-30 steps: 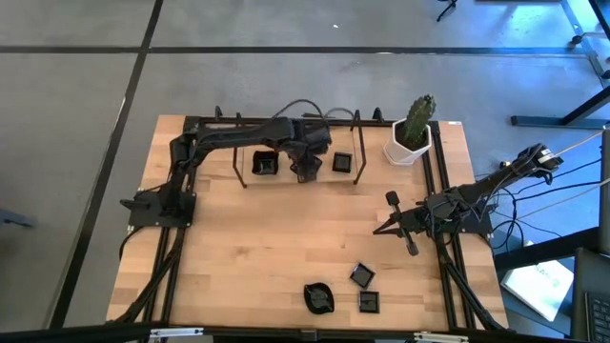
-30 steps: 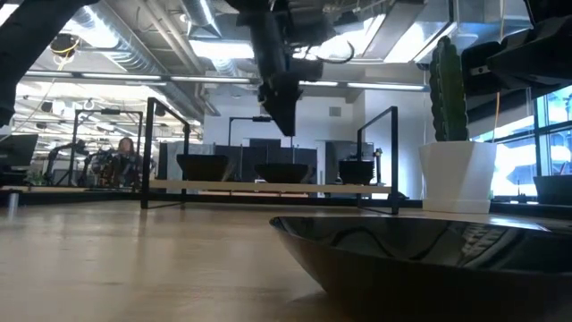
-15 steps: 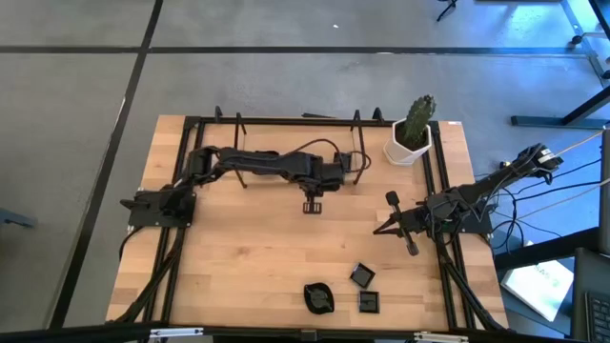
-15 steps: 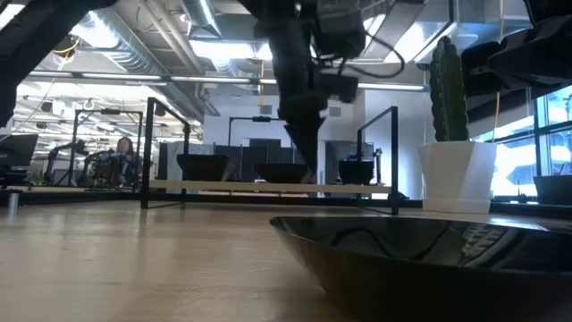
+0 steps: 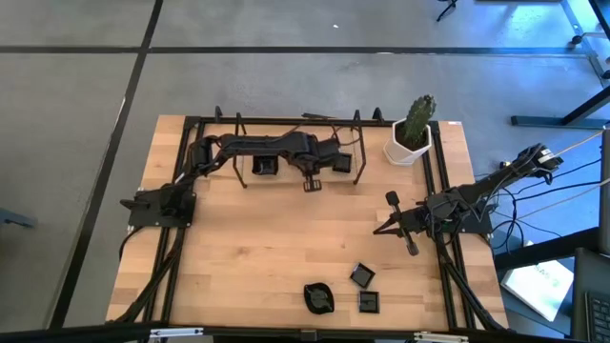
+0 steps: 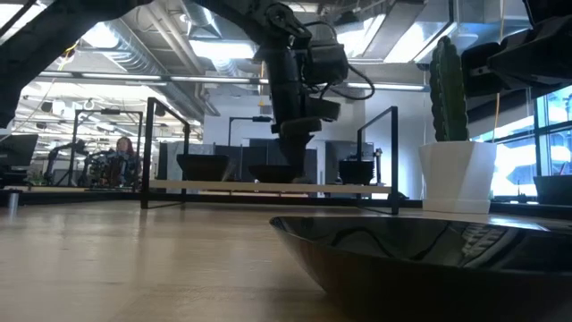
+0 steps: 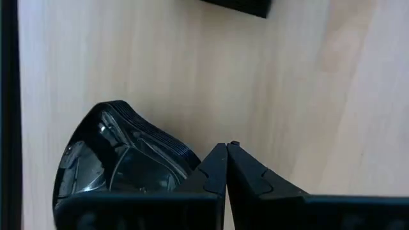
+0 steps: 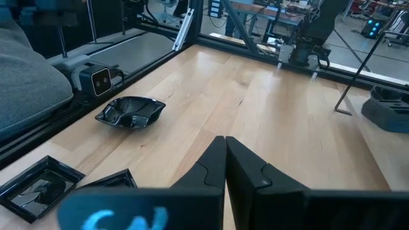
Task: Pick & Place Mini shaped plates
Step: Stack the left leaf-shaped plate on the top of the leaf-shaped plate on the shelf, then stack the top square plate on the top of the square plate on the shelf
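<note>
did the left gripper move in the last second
Yes. In the high view the left gripper now sits nearer the table's front than before, between the sides of the black rack.

Even, bright overhead light flattens the wooden table [image 5: 276, 243] from above; shadows are faint. In the low view ceiling lamps [image 6: 214, 46] glare at 12 o'clock (arm silhouetted), and the nearest wavy-rimmed dish [image 6: 429, 259] is blurred.
</note>
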